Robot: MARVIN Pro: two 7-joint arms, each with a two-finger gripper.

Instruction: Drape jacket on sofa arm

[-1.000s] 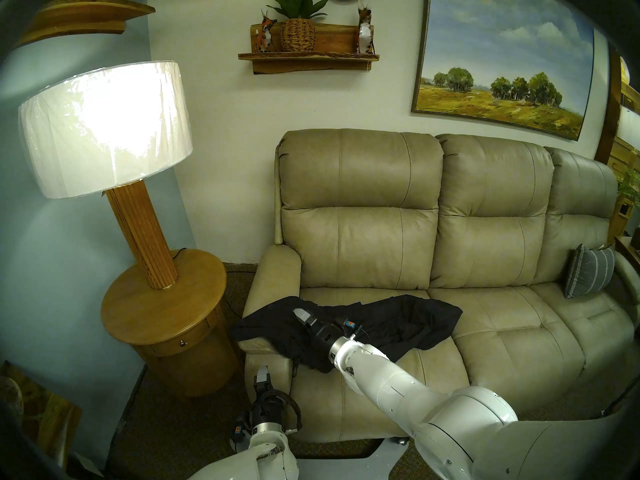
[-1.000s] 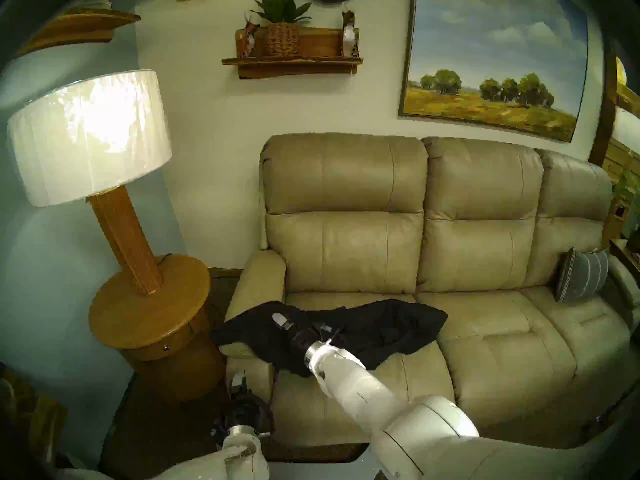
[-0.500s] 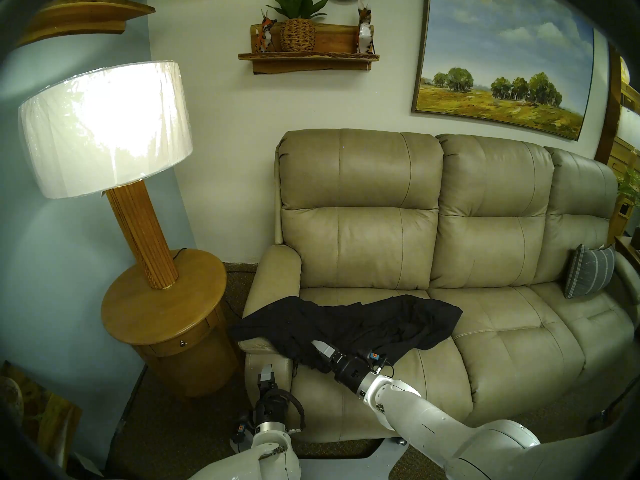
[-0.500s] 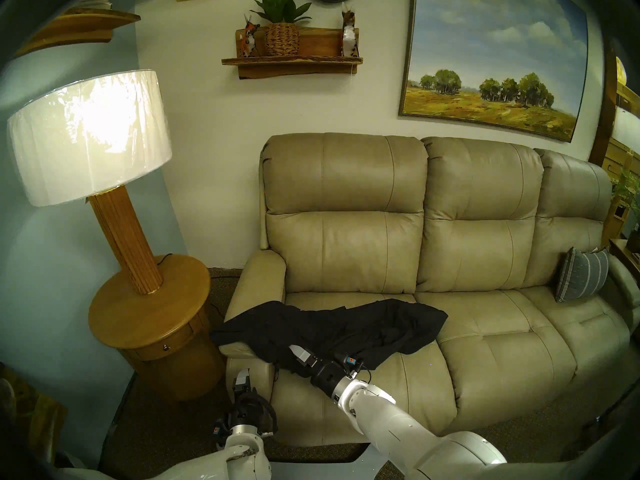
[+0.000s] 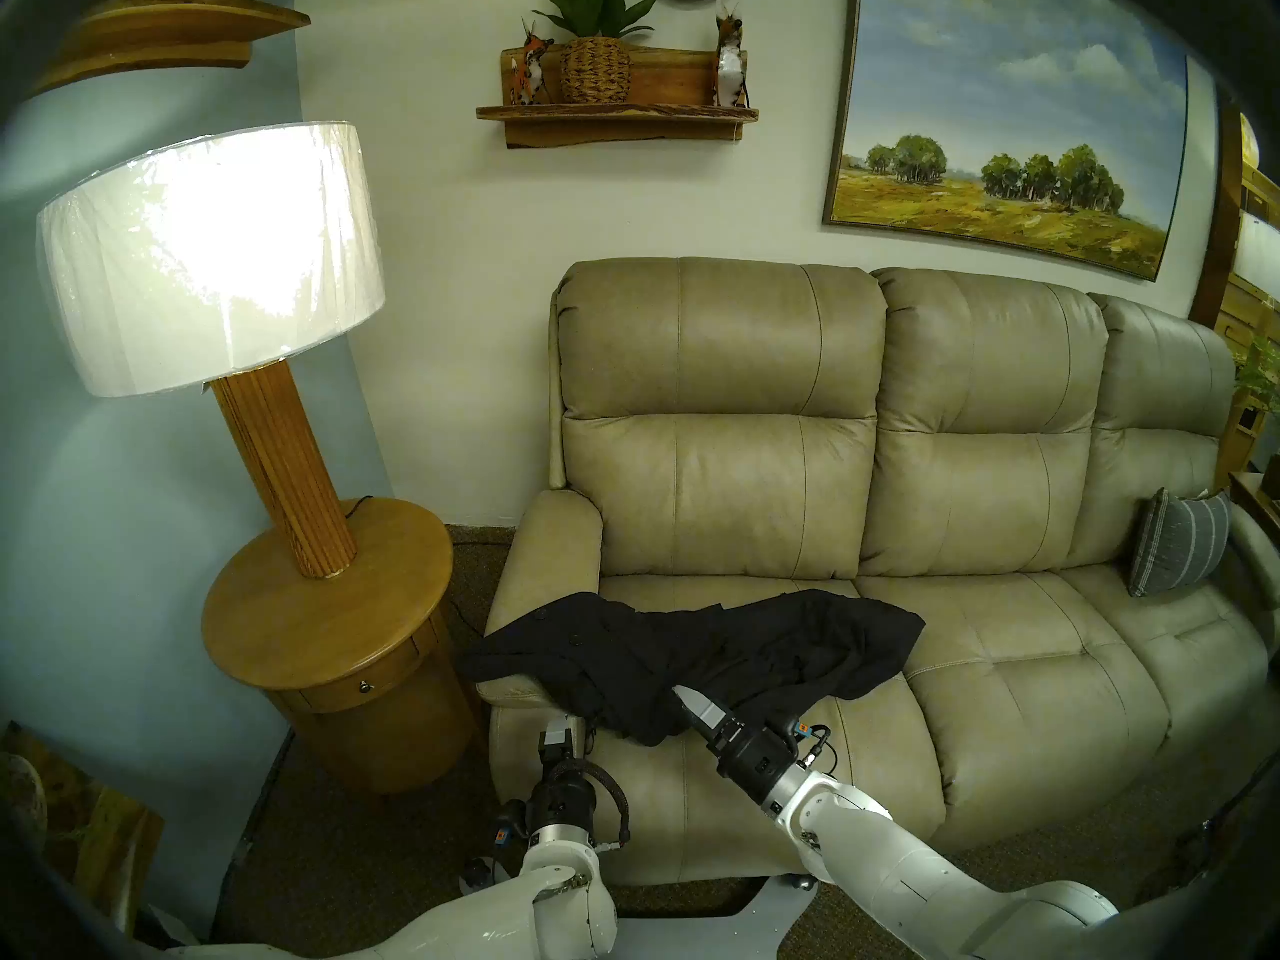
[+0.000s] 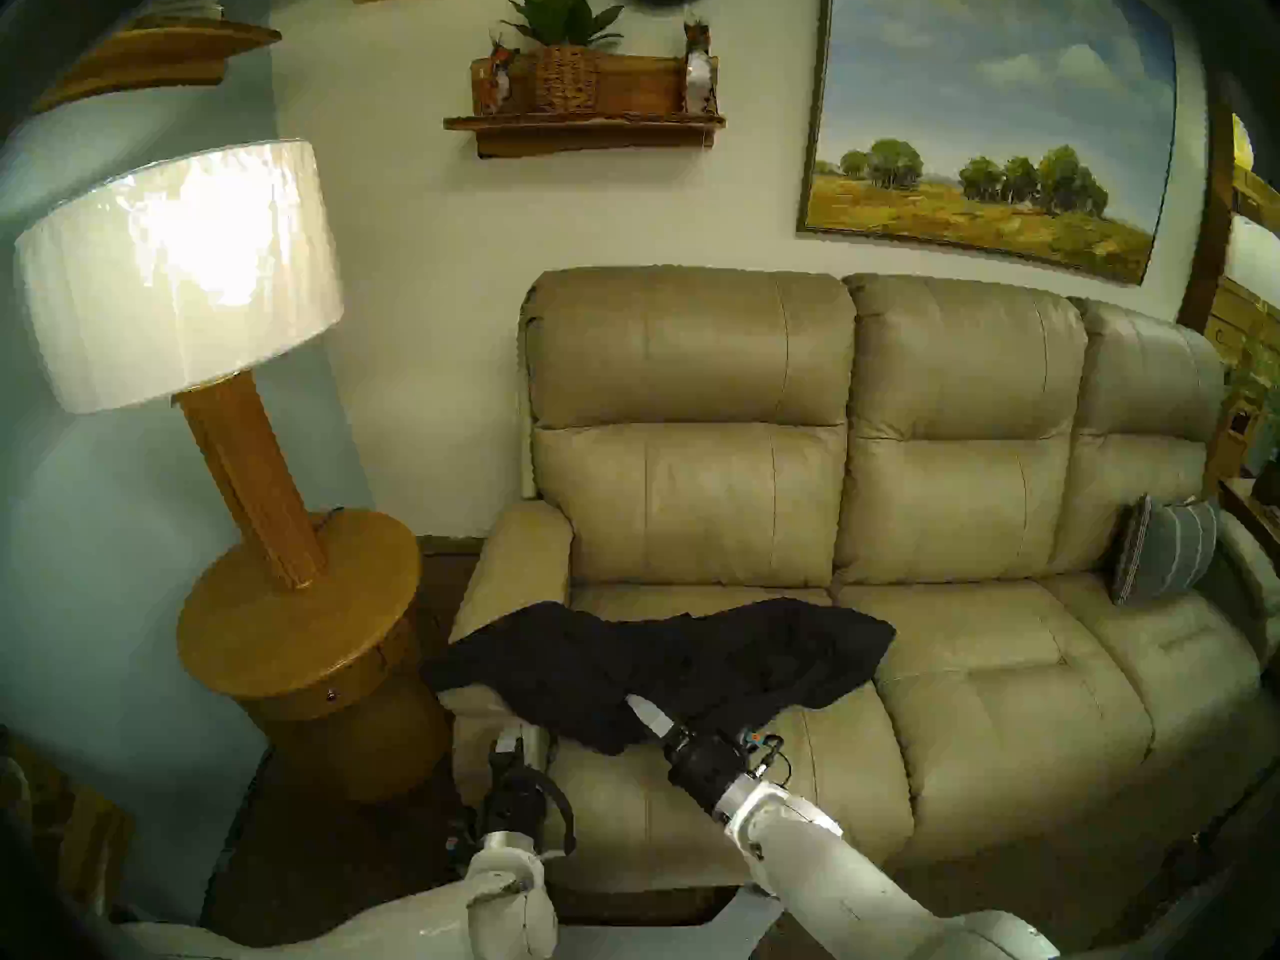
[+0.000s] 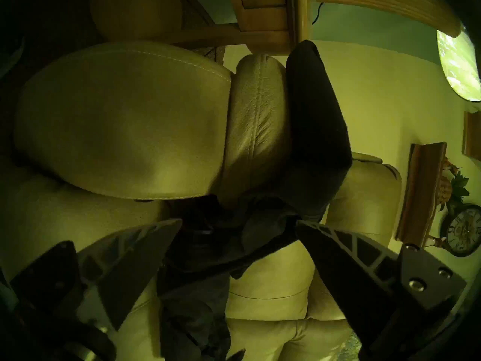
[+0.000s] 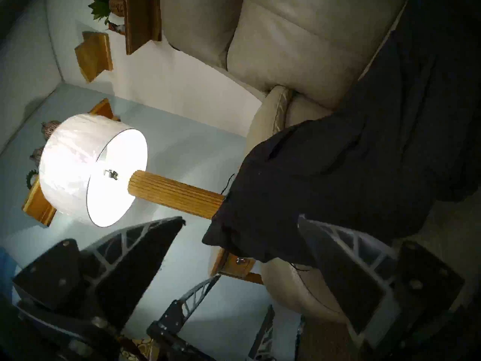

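Your right gripper (image 5: 692,704) had pulled back from over the sofa arm (image 5: 547,577) toward the seat's front edge, while your left gripper (image 5: 558,730) had crept up a little toward the arm's squared front end. The jacket (image 5: 699,650) had not shifted. It lay with one end across the front part of the sofa arm and the rest trailing along the seat toward the middle cushion, so its long axis ran across the sofa, not over the armrest. Both grippers stood wide and held nothing; each wrist view showed the fingers (image 7: 145,245) spread apart with no cloth between them. The hanging front fold sat just beyond the right gripper, up and to its left. The left one, below the armrest's front, was nearer the draped end.
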